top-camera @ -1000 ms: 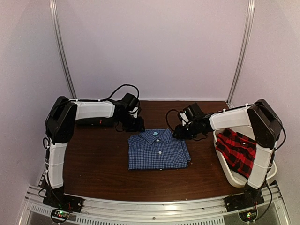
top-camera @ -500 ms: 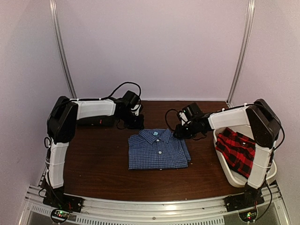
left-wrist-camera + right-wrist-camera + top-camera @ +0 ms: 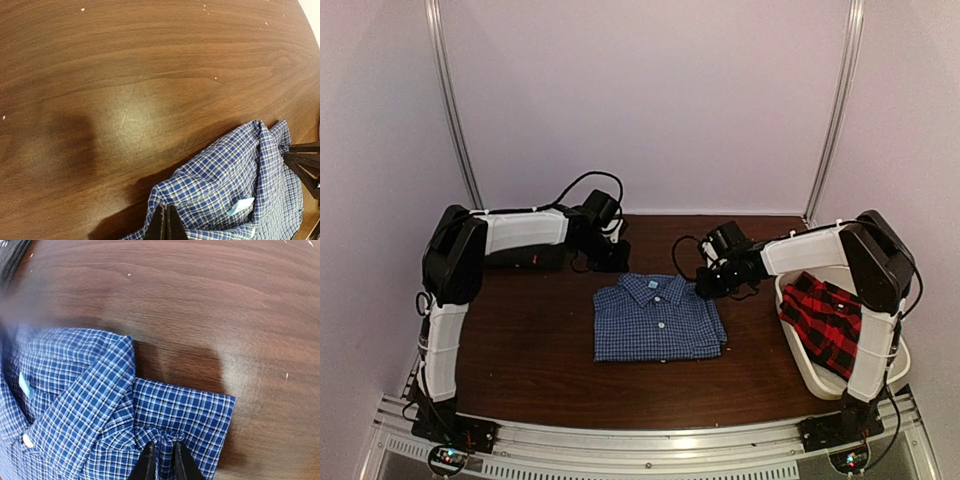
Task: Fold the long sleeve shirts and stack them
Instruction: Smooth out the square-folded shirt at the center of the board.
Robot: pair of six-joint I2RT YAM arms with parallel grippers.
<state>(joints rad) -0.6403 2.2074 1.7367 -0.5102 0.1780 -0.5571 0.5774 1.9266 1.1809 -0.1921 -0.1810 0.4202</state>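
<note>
no legible text anywhere

The blue gingham shirt (image 3: 235, 200) runs off the left wrist view's bottom edge; the right arm (image 3: 873, 265) hides part of the red-and-black plaid shirt (image 3: 825, 320).

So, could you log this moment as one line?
blue shirt folded; left gripper shut at edge; right gripper pinching it; plaid shirt in tub

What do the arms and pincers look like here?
The left arm and right arm have white link shells, black joints and looping black cables by the wrists. Left pincer and right pincer are slim, dark and tapered. Bases carry small red and green lights.
</note>
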